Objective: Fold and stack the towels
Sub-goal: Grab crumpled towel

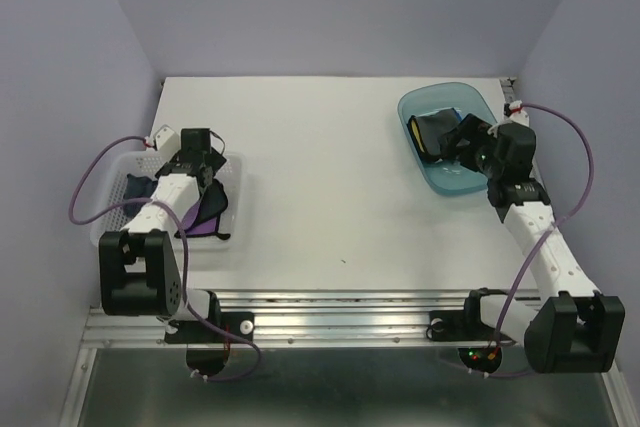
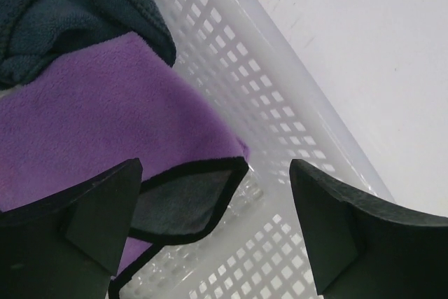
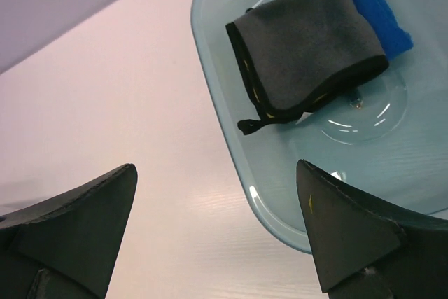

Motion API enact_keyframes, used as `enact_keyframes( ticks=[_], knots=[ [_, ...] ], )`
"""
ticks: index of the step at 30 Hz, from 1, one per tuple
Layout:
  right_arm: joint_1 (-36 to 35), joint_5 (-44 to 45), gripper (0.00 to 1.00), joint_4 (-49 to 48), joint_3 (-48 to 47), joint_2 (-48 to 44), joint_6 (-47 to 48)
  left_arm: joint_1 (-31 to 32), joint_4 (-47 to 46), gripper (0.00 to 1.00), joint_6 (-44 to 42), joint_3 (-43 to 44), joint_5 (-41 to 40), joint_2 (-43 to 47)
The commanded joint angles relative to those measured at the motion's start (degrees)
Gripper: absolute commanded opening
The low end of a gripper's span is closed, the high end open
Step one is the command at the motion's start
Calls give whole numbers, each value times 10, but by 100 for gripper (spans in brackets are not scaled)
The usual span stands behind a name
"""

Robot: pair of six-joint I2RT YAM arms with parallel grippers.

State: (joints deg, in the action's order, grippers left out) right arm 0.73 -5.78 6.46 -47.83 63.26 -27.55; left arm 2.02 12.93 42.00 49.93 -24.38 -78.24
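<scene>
At the near edge, the two black arm bases sat on a ribbed aluminium rail (image 1: 340,312), with a purple cable (image 1: 85,182) looping off each arm. Beyond it lay the flat white table (image 1: 330,167).

On the near left stood the white mesh plastic basket (image 2: 280,103). The left gripper (image 2: 215,173) hung over it with its black fingers spread fully apart, gripping nothing. Under that gap lay the soft purple towel with black edging (image 2: 91,117), one corner turned over to show a grey underside. It lay inside the basket against the mesh wall. The crumpled dark navy towel (image 2: 56,12) lay beside it in the same basket, partly under the purple one's edge.

Farther back on the right sat the translucent teal plastic tray (image 3: 224,138). The right gripper (image 3: 217,169) hovered over the tray's near rim, its fingers as wide as they go and empty. One finger stood over the bare table and the other over the tray. Inside the tray lay a folded grey towel with black edging (image 3: 308,47), and touching its far side lay the bright blue towel (image 3: 378,12), partly covered by it.
</scene>
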Motion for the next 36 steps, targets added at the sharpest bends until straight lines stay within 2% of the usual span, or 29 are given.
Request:
enact_keyframes(
  ticks=[1,8,9,11,12,14,15,16,23,26,29,31,35,36],
  knots=[
    [1,-41,100,-59,11,-48,-22,-15,-25,97,-19,37,28,-48],
    [2,-33,100,-72,17,-65,-15,-33,-26,87,-12,53,67,-125],
    [2,-33,100,-75,18,-65,-15,-34,-26,76,-11,53,66,-127],
    [2,-28,100,-74,19,-67,-15,-35,-20,62,-11,57,65,-133],
    [2,-26,100,-74,20,-66,-15,-35,-19,49,-11,59,65,-133],
    [2,-21,100,-73,20,-64,-16,-35,-11,35,-12,61,66,-128],
    [2,-23,100,-73,20,-64,-16,-34,-10,13,-11,61,67,-124],
    [2,-24,100,-73,20,-64,-16,-35,-7,1,-10,60,67,-119],
    [2,-42,100,-82,26,-60,-14,-35,38,0,-6,87,56,-11],
    [2,-70,100,-101,34,-62,-15,-35,48,0,-7,107,53,84],
    [2,-85,100,-105,36,-71,-18,-34,47,0,-5,128,85,161],
    [2,-90,100,-108,41,-85,-20,-33,13,0,-17,135,131,216],
    [2,-88,100,-107,56,-110,-27,-22,-39,0,-28,154,220,263],
    [2,-87,100,-102,61,-122,-29,-4,-54,0,-38,156,266,273]
  ],
)
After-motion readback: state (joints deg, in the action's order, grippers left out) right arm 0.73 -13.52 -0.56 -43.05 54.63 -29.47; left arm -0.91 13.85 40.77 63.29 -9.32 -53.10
